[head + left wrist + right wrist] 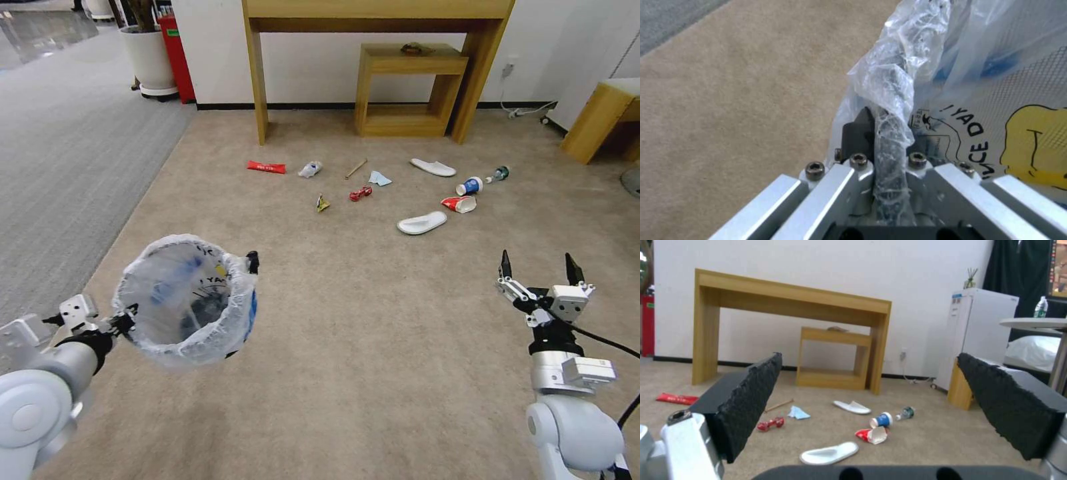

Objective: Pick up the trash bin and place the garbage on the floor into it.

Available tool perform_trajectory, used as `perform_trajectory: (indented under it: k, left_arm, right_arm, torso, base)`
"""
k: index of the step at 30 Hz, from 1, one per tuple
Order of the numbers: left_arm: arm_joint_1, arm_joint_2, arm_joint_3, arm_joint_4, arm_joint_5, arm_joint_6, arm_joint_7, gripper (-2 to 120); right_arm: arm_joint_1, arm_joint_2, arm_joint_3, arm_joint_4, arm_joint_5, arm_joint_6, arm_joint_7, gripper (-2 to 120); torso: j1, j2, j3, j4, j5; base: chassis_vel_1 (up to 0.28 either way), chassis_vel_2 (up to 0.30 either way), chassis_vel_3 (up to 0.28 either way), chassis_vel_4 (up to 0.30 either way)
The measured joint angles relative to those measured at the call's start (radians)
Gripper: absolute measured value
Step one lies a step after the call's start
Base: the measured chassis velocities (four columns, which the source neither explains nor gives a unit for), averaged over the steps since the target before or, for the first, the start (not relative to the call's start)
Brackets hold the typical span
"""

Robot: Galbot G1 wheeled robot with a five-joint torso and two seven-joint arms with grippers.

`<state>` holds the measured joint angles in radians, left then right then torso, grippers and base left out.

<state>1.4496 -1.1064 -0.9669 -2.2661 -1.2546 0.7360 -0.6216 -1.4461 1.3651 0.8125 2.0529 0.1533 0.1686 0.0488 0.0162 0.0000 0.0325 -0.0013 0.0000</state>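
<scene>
Head view: left gripper [127, 319] pinching trash bin [187, 300] rim, right gripper [539, 267] wide open, empty; keep bin level, roll toward far garbage [360, 193].

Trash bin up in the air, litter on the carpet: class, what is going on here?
The left pincer is clamped on the bag-lined rim of the trash bin, holding it off the beige carpet. The right pincer hangs open and empty. The garbage lies ahead, not yet collected: a red wrapper, a crushed red can, blue and red paper cups, two white slippers.
</scene>
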Motion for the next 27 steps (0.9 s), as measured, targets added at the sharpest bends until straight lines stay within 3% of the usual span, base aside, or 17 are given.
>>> perform_trajectory:
  k: [27]
  left_arm:
    - [-0.021, 0.033, -0.028, 0.056, -0.033, -0.001, -0.003, 0]
  right_arm:
    - [0.000, 0.010, 0.006, 0.001, -0.032, 0.007, -0.014, 100]
  torso:
    - [0.000, 0.000, 0.000, -0.0001, 0.0000]
  base:
    - [0.000, 0.000, 0.000, 0.000]
